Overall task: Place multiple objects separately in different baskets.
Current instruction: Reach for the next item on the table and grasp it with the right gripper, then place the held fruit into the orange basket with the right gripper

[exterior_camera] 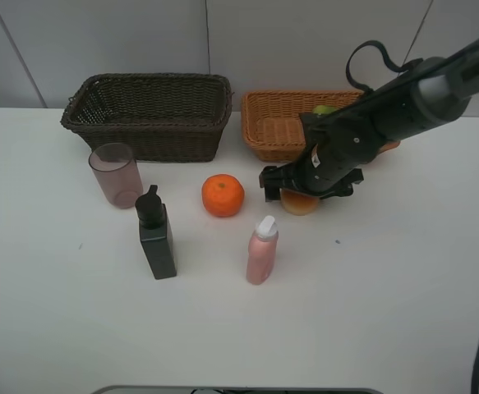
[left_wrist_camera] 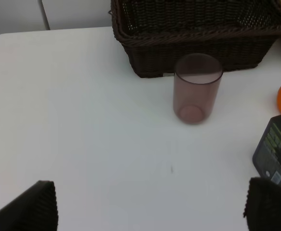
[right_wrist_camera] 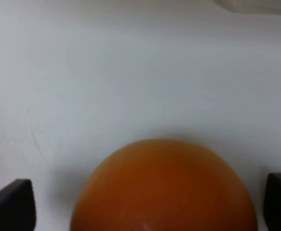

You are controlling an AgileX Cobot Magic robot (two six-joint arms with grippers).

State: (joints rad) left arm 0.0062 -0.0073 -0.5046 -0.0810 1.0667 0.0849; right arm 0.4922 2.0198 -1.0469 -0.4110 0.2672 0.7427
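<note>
Two baskets stand at the back: the dark basket (exterior_camera: 147,115), and the tan basket (exterior_camera: 268,127) partly behind the right arm (exterior_camera: 403,103), a green fruit (exterior_camera: 324,109) barely showing inside. Nearer, the pump bottle (exterior_camera: 158,242) and the pink bottle (exterior_camera: 261,253) stand upright. The right gripper (exterior_camera: 305,187) gapes astride the mostly covered peach (exterior_camera: 299,203) in front of the tan basket; the left gripper (left_wrist_camera: 150,211), cut off, gapes empty.

Dark brown wicker basket (exterior_camera: 153,139) and shallower orange-tan basket (exterior_camera: 272,141) stand side by side at the rear of the white bench (exterior_camera: 370,312). A green fruit (exterior_camera: 324,109) lies in the tan one. In front, all apart: upright mauve cup (exterior_camera: 116,174), dark pump bottle (exterior_camera: 156,235), tangerine (exterior_camera: 223,195), upright pink white-capped bottle (exterior_camera: 262,251). The peach (exterior_camera: 299,203), partly hidden, lies just before the tan basket.
</note>
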